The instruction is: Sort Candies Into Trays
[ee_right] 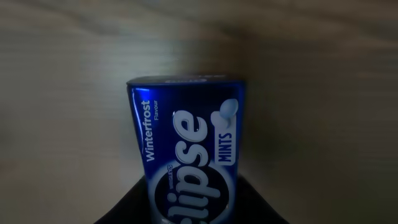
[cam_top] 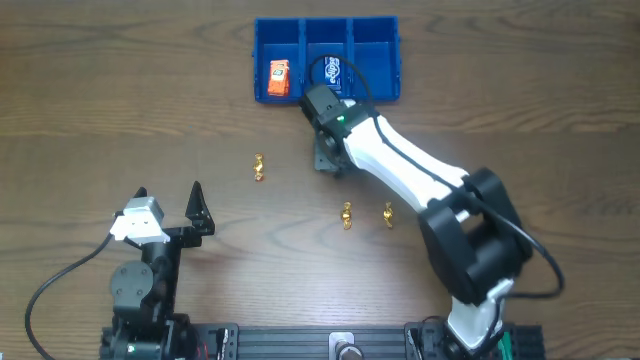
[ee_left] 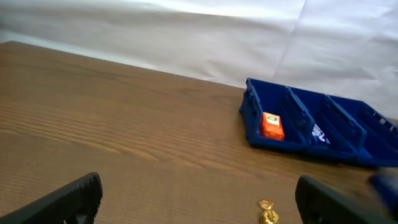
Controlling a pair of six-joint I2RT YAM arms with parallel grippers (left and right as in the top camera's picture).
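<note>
A blue three-compartment tray (cam_top: 390,92) sits at the far middle of the table. Its left compartment holds an orange candy (cam_top: 279,77), and a blue mint pack (cam_top: 333,71) lies in the middle one. My right gripper (cam_top: 328,157) hangs just in front of the tray, shut on another blue mint tin (ee_right: 186,155) held above bare wood. Three gold-wrapped candies lie loose on the table: one (cam_top: 259,167) to the left and two (cam_top: 347,215) (cam_top: 388,213) near the middle. My left gripper (cam_top: 170,203) stands open near its base, with a gold candy (ee_left: 268,212) ahead of it.
The wood table (cam_top: 120,110) has wide free room on the left and far right. A black cable (cam_top: 350,70) from the right arm loops over the tray. A white backdrop (ee_left: 186,31) rises behind the table's far edge.
</note>
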